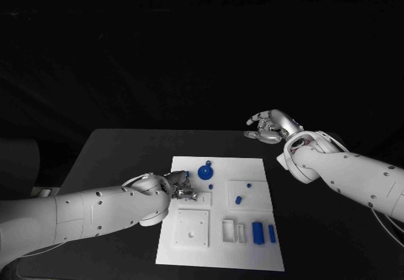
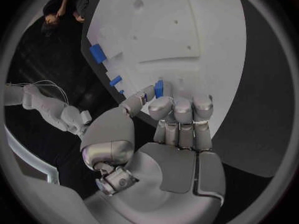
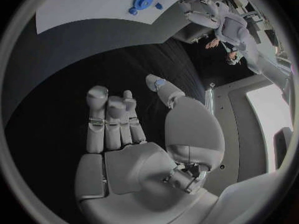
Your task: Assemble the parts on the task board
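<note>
Care was needed as the silver left hand (image 2: 163,134), pinching a small blue plastic part (image 2: 159,88) over the white task board's (image 1: 253,256) left edge, held it still, while the silver right hand (image 1: 271,126) hung spread beyond the far right corner.

The task board (image 1: 220,256) lies on the counter (image 1: 118,151), between the two hands. The left hand (image 1: 178,188) rests over the board's left edge, pinching a small part (image 2: 159,88) at its fingertips. Just beyond this hand, a round part (image 1: 205,172) sits on the board. Farther across from it lie two small parts (image 1: 238,199), and nearer the robot two upright blocks (image 1: 257,232) stand side by side. The right hand (image 1: 271,127) hangs over the counter, well apart from the board's far corner.
</note>
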Robot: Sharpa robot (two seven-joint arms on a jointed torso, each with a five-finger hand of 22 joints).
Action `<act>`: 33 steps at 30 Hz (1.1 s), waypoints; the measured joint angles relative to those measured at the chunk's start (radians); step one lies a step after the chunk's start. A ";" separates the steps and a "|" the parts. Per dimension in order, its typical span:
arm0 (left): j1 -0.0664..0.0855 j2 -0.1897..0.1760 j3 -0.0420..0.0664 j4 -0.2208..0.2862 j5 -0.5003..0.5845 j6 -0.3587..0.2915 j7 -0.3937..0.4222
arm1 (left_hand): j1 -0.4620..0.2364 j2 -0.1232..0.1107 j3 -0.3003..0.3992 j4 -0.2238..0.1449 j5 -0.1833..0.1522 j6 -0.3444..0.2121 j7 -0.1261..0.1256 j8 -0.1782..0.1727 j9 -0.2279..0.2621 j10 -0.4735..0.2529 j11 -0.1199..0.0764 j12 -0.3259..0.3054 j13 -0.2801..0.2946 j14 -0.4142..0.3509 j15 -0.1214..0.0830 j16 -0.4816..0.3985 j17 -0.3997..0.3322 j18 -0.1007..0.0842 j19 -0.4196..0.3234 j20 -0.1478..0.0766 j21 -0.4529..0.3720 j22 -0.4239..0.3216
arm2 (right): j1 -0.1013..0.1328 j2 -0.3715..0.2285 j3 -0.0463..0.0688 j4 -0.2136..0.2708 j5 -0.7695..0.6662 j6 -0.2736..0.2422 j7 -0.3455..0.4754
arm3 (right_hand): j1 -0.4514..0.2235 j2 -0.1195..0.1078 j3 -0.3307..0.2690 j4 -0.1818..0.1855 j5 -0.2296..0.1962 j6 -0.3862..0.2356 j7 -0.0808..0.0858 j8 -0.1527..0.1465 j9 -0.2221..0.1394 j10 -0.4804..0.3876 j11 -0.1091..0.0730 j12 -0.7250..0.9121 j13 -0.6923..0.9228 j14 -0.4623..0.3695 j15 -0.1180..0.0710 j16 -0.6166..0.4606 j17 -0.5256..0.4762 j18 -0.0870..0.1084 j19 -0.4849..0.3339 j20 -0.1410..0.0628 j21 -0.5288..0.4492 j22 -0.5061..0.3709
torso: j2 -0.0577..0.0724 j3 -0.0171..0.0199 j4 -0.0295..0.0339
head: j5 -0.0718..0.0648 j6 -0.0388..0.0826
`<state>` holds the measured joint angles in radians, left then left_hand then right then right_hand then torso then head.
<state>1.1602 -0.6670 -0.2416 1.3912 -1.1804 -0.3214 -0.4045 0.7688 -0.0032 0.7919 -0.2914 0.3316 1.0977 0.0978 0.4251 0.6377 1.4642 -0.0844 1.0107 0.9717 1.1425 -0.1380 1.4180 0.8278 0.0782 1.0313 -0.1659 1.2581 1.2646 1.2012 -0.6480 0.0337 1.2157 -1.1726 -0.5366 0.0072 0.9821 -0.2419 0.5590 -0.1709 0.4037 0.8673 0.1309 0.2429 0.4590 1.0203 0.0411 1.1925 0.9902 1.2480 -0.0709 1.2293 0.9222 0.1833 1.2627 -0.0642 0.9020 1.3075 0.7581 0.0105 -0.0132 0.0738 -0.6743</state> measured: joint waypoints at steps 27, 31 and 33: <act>-0.007 0.013 0.001 -0.015 0.001 0.010 -0.001 | -0.007 -0.001 0.006 0.000 -0.015 0.000 0.000 -0.005 0.009 0.000 0.000 0.000 -0.003 0.001 -0.001 0.000 0.000 0.000 0.000 0.000 0.004 -0.005 | 0.000 0.005 0.000 -0.002 0.000 0.003 -0.001 | -0.004 0.004 0.000 0.000 0.007 -0.001 0.000 0.000 -0.001 0.000 0.000 0.000 -0.002 0.000 0.000 0.000 0.000 0.000 0.001 -0.004 0.000 0.000 | 0.000 0.0011 -0.0003 | -0.003 -0.002; -0.007 0.014 0.001 -0.016 0.001 0.012 -0.001 | -0.010 -0.004 0.007 0.001 -0.015 0.000 0.000 0.000 0.014 0.000 0.000 0.000 -0.005 0.001 -0.001 0.000 0.000 0.000 0.001 0.002 0.004 -0.006 | 0.000 0.005 0.000 -0.002 0.000 0.004 -0.002 | -0.004 0.004 0.000 0.000 0.007 -0.001 0.000 0.000 -0.001 0.000 0.000 0.000 -0.002 0.000 0.000 0.000 0.000 0.000 0.001 -0.004 0.000 0.000 | 0.000 0.0010 0.0002 | -0.003 -0.002; -0.007 0.015 0.001 -0.017 0.001 0.012 -0.001 | -0.010 -0.004 0.007 0.001 -0.015 0.000 0.000 0.000 0.014 0.000 0.000 0.000 -0.006 0.001 -0.001 0.000 0.000 0.000 -0.001 0.000 0.004 -0.007 | 0.000 0.005 0.000 -0.002 0.000 0.004 -0.002 | -0.004 0.004 0.000 0.000 0.011 -0.001 0.000 0.000 -0.001 0.000 0.000 0.000 -0.002 0.000 0.000 0.000 0.000 0.000 0.001 -0.004 0.000 0.000 | 0.000 0.0011 0.0003 | -0.003 -0.002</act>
<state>1.1535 -0.6516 -0.2410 1.3742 -1.1793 -0.3092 -0.4054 0.7589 -0.0067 0.7988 -0.2900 0.3163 1.0977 0.0979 0.4252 0.6518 1.4641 -0.0844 1.0107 0.9658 1.1440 -0.1389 1.4180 0.8274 0.0785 1.0300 -0.1655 1.2623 1.2576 1.2011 -0.6433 0.0337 1.2136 -1.1725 -0.5321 0.0055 0.9782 -0.2381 0.5590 -0.1709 0.4144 0.8666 0.1305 0.2429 0.4582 1.0204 0.0411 1.1925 0.9884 1.2479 -0.0709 1.2295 0.9222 0.1831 1.2632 -0.0686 0.9020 1.3074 0.7586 0.0115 -0.0129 0.0710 -0.6759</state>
